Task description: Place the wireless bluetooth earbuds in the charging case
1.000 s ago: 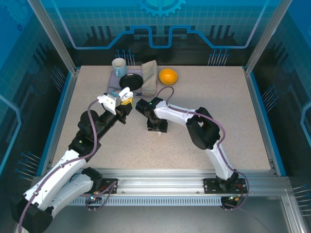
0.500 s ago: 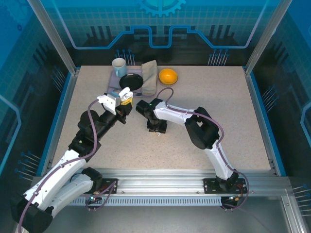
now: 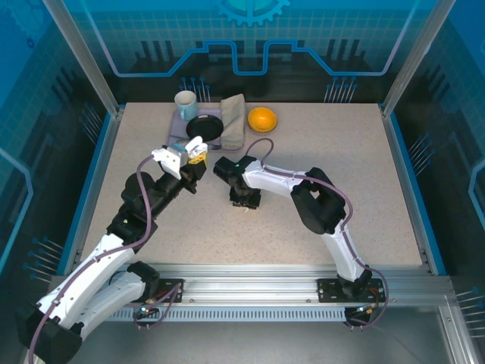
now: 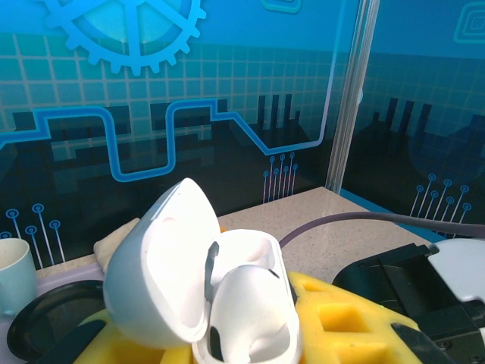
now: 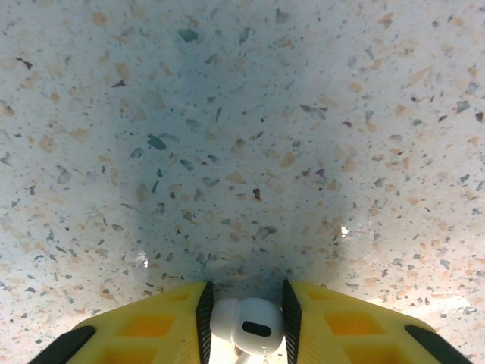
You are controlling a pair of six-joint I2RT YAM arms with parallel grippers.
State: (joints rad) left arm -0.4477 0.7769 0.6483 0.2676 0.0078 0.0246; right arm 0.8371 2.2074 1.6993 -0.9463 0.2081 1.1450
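Observation:
My left gripper (image 3: 194, 154) is raised above the table and shut on a white charging case (image 4: 246, 303), whose lid (image 4: 155, 265) stands open; the case (image 3: 195, 144) sits between the yellow fingers (image 4: 341, 318). My right gripper (image 3: 246, 203) points straight down at the speckled tabletop. A white earbud (image 5: 246, 324) lies between its two black pads (image 5: 204, 318), and the right gripper (image 5: 246, 315) is still closing on it just above the table surface.
At the back of the table stand a pale mug (image 3: 186, 105), a black plate (image 3: 204, 127), a folded beige cloth (image 3: 233, 120) and an orange bowl (image 3: 262, 119). A purple cable (image 4: 364, 220) runs across behind the case.
The right gripper has closed in on the white earbud and shifted slightly. The left arm and the case have stayed still.

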